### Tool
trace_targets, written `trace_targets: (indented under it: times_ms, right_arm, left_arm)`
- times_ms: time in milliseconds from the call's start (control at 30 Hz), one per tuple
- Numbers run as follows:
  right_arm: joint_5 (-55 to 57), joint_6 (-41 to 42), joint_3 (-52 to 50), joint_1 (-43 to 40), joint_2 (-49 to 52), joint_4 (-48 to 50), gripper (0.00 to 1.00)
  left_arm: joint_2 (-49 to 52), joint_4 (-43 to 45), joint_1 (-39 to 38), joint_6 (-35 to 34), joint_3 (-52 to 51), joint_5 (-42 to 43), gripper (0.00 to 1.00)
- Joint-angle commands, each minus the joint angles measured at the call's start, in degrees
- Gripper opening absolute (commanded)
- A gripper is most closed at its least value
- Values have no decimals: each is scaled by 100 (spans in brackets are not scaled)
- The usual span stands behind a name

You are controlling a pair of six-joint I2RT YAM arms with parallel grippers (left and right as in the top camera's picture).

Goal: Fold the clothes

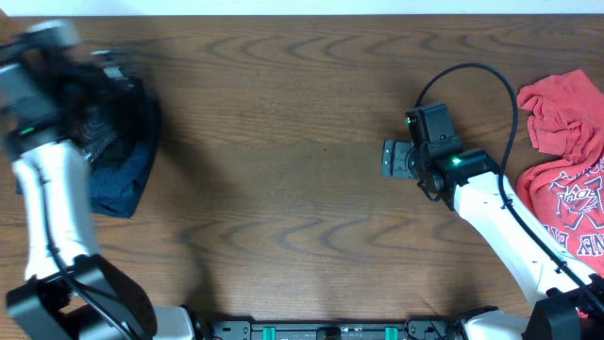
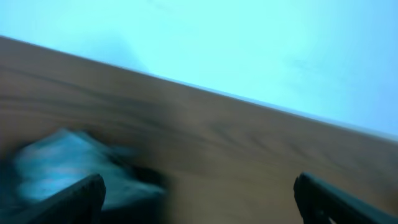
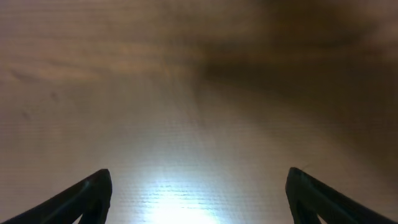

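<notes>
The black jersey (image 1: 125,168) lies bunched in a dark heap at the table's far left, blurred by motion. My left gripper (image 1: 99,76) is over the heap's far end. In the left wrist view its jaws (image 2: 199,202) are wide apart over bare wood, with blurred dark cloth (image 2: 68,158) beside the left finger and nothing between the fingers. The red white-printed T-shirt (image 1: 566,161) lies crumpled at the right edge. My right gripper (image 1: 390,159) is open and empty over bare table, left of the red shirt; its wrist view (image 3: 199,199) shows only wood.
The wooden table (image 1: 283,142) runs to a far edge against a pale wall (image 2: 249,43). A black cable (image 1: 481,71) loops from the right arm near the red shirt. The arm bases stand at the front edge.
</notes>
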Motion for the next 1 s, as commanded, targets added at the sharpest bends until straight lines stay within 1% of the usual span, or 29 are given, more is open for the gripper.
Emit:
trace_targets:
  times_ms: [0,100,167,233,333,400,467,533,633,767,867,967]
  right_arm:
    - [-116,13,39,-160,-87,238,91]
    - [-199,0,39,-391,-87,463,96]
    - [-229,-212,39,-586,-87,605,98]
    - [-396,-625,39,-815,-87,774,98]
    - [-503,-1108,79,-1143,-87,837,97]
    - [-516,-1281,219,-1314,-90,595,99]
    - [-476,-1388,466,-1405,-127,136,99]
    - [-398,-1379,706,-1438,-262,-323,99]
    - [-181,-1193,767,-1445,-664,-616,99]
    - [22,-730,721,-1443,-1408,-1029,99]
    - [26,-688,533,-1401,-2146,-1198,99]
    - [258,-649,160,-1300,-3058,-1228,99]
  left_arm:
    - [72,-452,-977,146,13,-540,98]
    - [170,-979,-1910,166,13,-1128,98]
    - [262,-1364,-2490,291,13,-1537,98]
    - [323,-1788,-2944,573,13,-1792,98]
    - [282,-2444,-3316,610,15,-2175,98]
    - [162,-2785,-3353,597,15,-2179,98]
    - [-90,-3126,-3324,428,15,-2179,98]
    - [-444,-3434,-3285,361,15,-2194,98]
    - [-1034,-3722,-3283,328,13,-2450,98]
    - [-1954,-3775,-3283,199,-164,-2697,98]
    - [-2734,-3626,-3283,59,-485,-2942,98]
    - [-3554,-3333,-3283,-87,-925,-2951,98]
